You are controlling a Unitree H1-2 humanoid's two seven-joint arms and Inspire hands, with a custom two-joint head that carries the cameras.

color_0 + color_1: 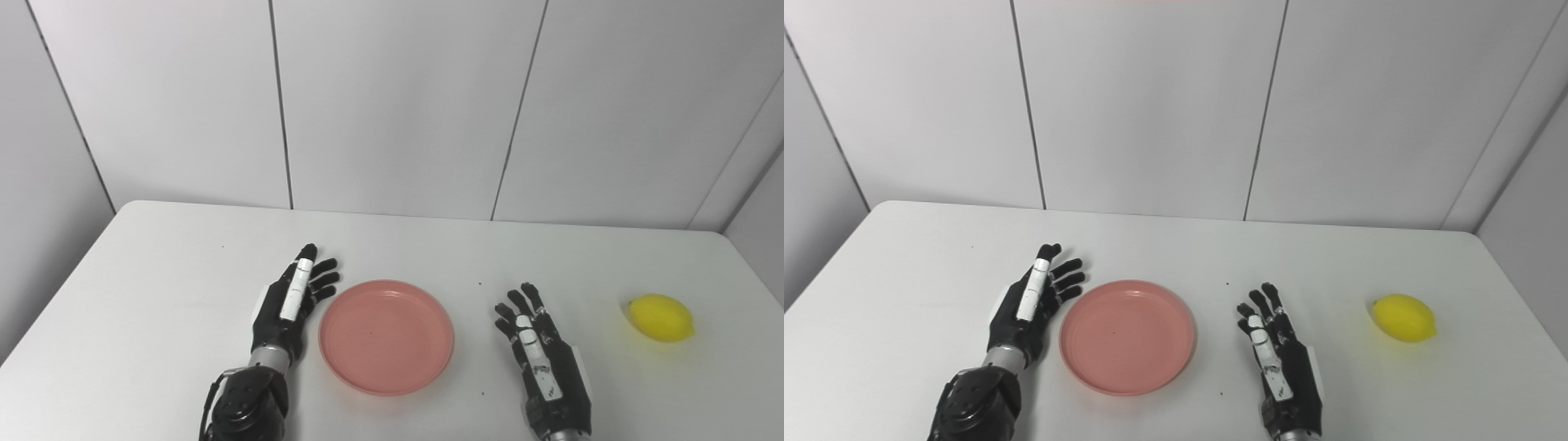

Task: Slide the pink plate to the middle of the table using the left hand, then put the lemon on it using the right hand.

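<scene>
A pink plate (386,335) lies near the middle of the white table, with nothing on it. My left hand (294,303) stands on edge just left of the plate's rim, open, fingers stretched forward and close to or touching the rim. A yellow lemon (661,317) rests on the table at the right. My right hand (542,361) is open with fingers spread, between the plate and the lemon, apart from both and holding nothing.
The white table (153,294) is bordered by white panelled walls behind and at both sides. Its right edge runs to the right of the lemon. A few small dark specks dot the surface near the plate.
</scene>
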